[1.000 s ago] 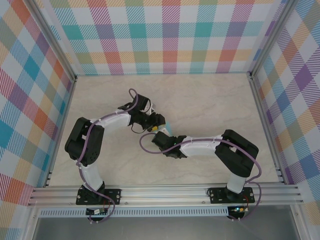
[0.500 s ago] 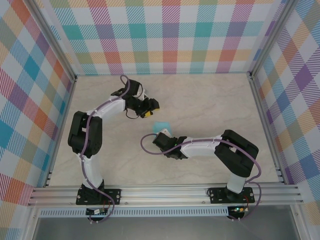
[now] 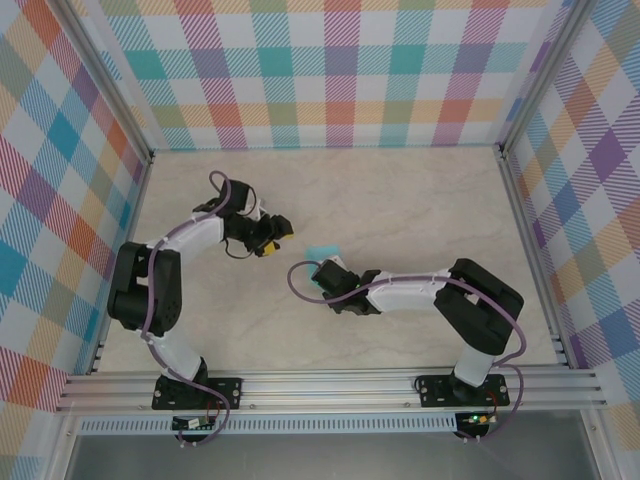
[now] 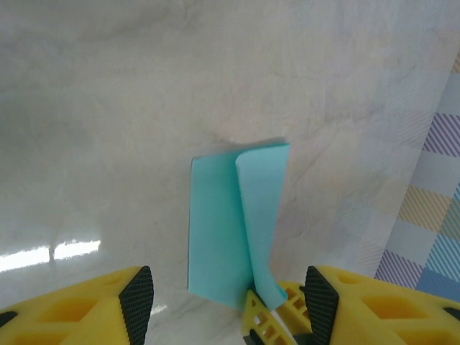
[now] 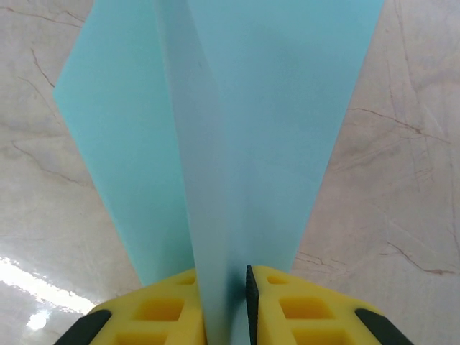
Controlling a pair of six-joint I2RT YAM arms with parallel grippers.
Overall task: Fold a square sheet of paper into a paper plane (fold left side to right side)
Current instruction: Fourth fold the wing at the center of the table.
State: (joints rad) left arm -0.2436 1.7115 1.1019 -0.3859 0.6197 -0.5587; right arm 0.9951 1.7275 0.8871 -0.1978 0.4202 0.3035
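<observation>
The paper (image 5: 244, 108) stood pinched in the right gripper (image 5: 223, 291). Its yellow fingers (image 5: 169, 305) were closed on an upright ridge of the turquoise sheet. The rest of the sheet spread away from the jaws over the marbled table (image 5: 417, 180), broad at the far end and narrowing toward the grip. The left gripper (image 4: 226, 295) hung clear of the paper and pointed at it, jaws spread wide with nothing held.

From overhead the paper was a small turquoise patch near the middle of the table, just beyond the right gripper's tip. The left gripper sat off to its left, near but apart, and the fold was too small there to make out. The left wrist camera made it plain. It showed a rectangle lying flat, one flap curling up off it along a lengthwise crease, and the tip of the right gripper clamping that flap's near end. The right wrist camera gave the grip itself up close, the raised fold running straight out from between the two fingers. The sheet's far edge was cut off by the frame.
</observation>
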